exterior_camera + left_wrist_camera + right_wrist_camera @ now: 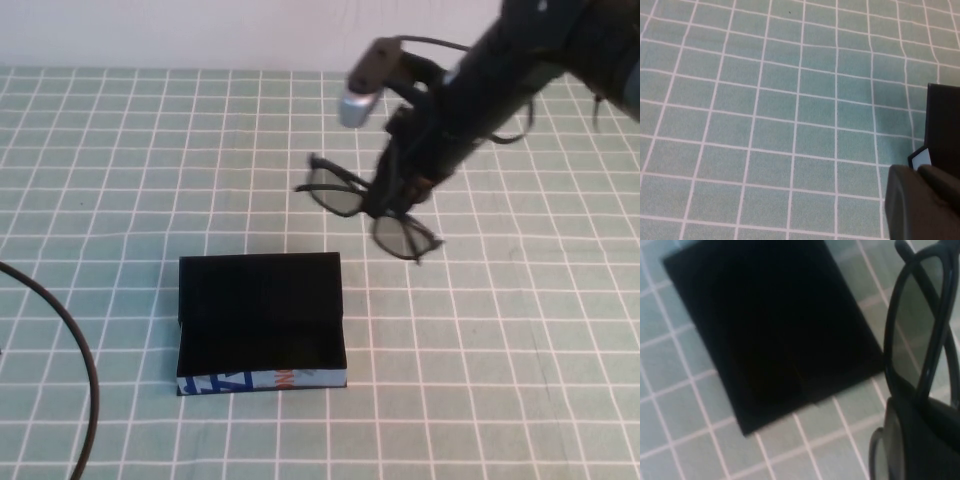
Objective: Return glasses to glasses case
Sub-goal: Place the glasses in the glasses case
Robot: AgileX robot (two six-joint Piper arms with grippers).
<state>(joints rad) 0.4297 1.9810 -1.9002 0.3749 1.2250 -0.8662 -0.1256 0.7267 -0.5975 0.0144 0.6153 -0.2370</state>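
The black thick-rimmed glasses hang above the table, to the right of and behind the glasses case, tilted with one lens lower than the other. My right gripper is shut on the glasses at the bridge between the lenses. In the right wrist view the glasses rise from the right gripper, with the case lying beyond them. The glasses case lies open on the checked cloth, black inside, its light-blue printed side toward me. My left gripper shows only in the left wrist view, high over the cloth beside a corner of the case.
A black cable curves across the cloth at the left edge. A silver cylinder juts from the right arm above the glasses. The green checked cloth covers the table on all sides of the case.
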